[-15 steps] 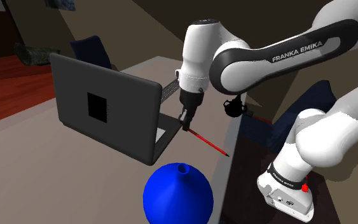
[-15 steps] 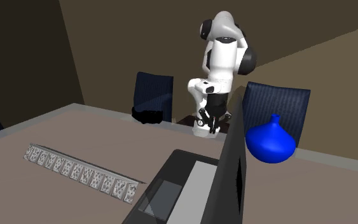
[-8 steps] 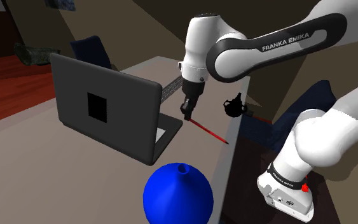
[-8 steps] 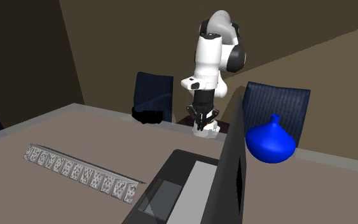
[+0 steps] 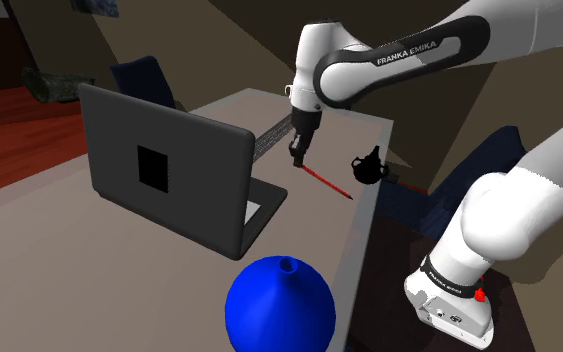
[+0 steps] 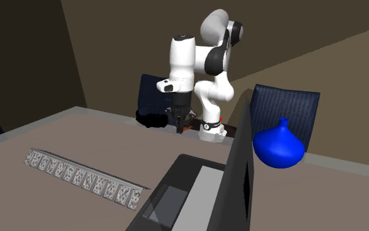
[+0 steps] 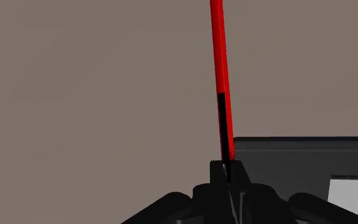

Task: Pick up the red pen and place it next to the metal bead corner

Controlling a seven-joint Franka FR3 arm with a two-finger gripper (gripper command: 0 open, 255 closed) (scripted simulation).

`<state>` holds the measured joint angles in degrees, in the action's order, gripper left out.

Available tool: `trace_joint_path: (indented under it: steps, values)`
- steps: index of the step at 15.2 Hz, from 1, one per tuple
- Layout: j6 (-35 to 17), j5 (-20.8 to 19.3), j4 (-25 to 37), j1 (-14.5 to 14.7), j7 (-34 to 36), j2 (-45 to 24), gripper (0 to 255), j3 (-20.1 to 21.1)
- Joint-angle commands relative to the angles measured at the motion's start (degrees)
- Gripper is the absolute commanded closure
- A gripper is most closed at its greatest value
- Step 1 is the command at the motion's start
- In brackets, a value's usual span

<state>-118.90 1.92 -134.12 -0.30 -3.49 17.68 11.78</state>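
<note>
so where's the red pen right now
In the shoulder view the red pen slants down from the shut fingers, right of the laptop and left of a small black object.

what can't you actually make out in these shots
- red pen: its far end is cut off by the wrist view's edge, and the end clasped in the gripper is hidden between the fingers.
- metal bead corner: in the shoulder view, mostly hidden behind the laptop and the arm.
- Laptop screen: the shoulder view sees only the lid's back.
- blue vase: its base is cut off by the shoulder view's bottom edge.
</note>
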Motion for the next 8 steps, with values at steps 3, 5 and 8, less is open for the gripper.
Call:
trace_joint_path:
  steps: [3,5,8]
  values:
    - [-0.14,-1.50,3.58,-2.45,-4.74,-3.72,255,-3.18]
    - [-0.17,-2.08,5.66,-3.62,-7.06,-5.82,255,-4.68]
    - [-0.88,-2.63,7.81,-4.91,-9.62,-8.65,255,-6.29]
